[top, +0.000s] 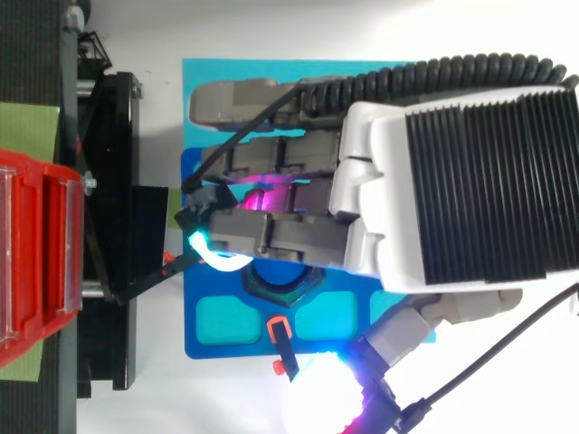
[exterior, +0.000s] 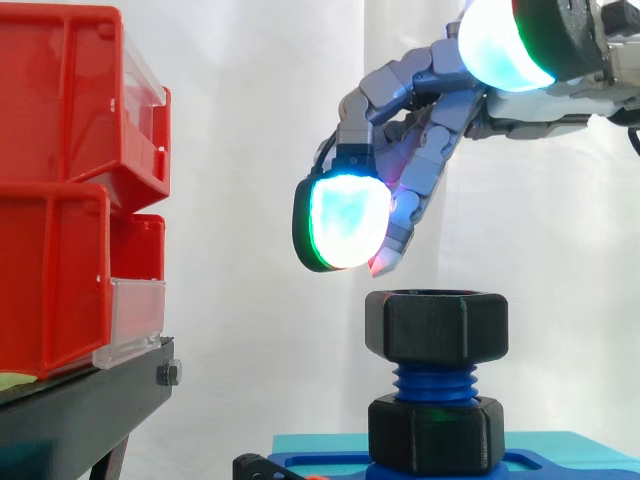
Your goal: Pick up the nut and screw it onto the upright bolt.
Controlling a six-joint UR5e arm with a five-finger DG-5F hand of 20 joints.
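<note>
Hand (exterior: 432,120) up front, hovering just above the black nut (exterior: 436,325), fingers loosely bent, gripping nothing, clear of it. Nut sits atop the blue upright bolt (exterior: 435,383), over a second black hex piece (exterior: 436,432), on the blue base (exterior: 570,462).

The nut (exterior: 436,325) sits on the bolt (exterior: 434,382), under the robot hand (exterior: 432,140), right of the bins (exterior: 70,190).
</note>
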